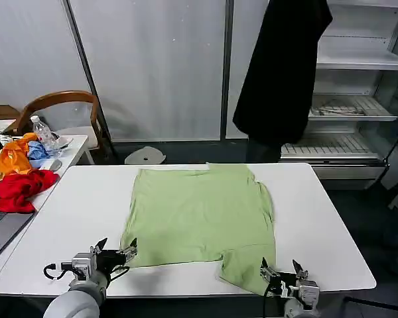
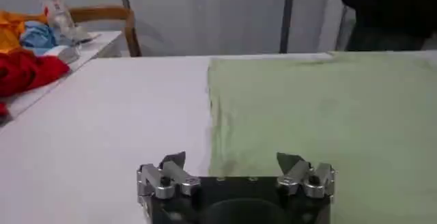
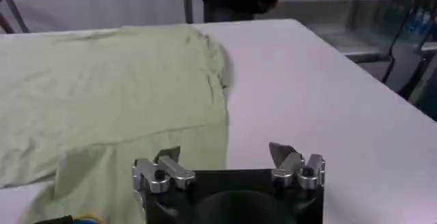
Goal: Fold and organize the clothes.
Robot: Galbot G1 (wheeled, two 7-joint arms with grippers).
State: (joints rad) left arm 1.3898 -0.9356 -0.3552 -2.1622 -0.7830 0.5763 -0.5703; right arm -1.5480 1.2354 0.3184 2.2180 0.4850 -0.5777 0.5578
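- The left claw (image 1: 117,250) hovers at the near left corner of the T-shirt (image 1: 202,215), its fingers (image 2: 173,162) spread apart with nothing between them.
- The right claw (image 1: 282,270) sits at the T-shirt's near right corner, by the sleeve that trails toward the counter's near edge, fingers (image 3: 285,154) likewise apart and empty.
- The light green T-shirt lies spread flat, plain side up, mid-counter (image 1: 331,225).
- Beyond the T-shirt's left side, a pile of red, orange and blue garments (image 1: 20,172) rests on a separate side table (image 1: 71,149).
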